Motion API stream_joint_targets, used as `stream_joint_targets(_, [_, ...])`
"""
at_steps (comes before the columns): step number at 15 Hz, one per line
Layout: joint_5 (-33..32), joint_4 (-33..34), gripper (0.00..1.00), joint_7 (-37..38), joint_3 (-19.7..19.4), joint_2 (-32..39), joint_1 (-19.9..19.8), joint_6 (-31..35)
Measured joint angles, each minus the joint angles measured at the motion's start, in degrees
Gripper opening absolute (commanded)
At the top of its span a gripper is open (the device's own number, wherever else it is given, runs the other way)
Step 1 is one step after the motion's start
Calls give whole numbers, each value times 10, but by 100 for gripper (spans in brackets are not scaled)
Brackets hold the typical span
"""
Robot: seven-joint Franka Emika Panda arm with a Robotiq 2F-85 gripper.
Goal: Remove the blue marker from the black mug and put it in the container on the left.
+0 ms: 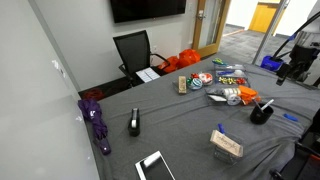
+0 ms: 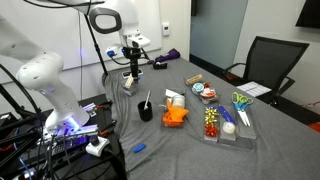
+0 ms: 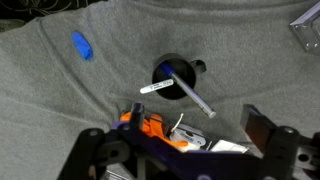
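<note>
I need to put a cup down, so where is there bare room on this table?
Bare cloth lies mid-table, between the black oblong gadget, the tan box and the black mug. It is crowded beside the mug, around the orange items and the trays of small things.

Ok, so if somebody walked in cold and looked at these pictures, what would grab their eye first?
Probably the big white robot arm looming at one end of the grey-draped table, with the black mug standing on the cloth in front of it and a marker leaning out of the mug. After that, the bright orange clutter beside the mug and the clear tray of colourful supplies further along.
</note>
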Motion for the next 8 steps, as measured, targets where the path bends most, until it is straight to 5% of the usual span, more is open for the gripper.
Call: stream_joint_targets(8, [-1, -14, 100, 22, 23, 78, 9, 103])
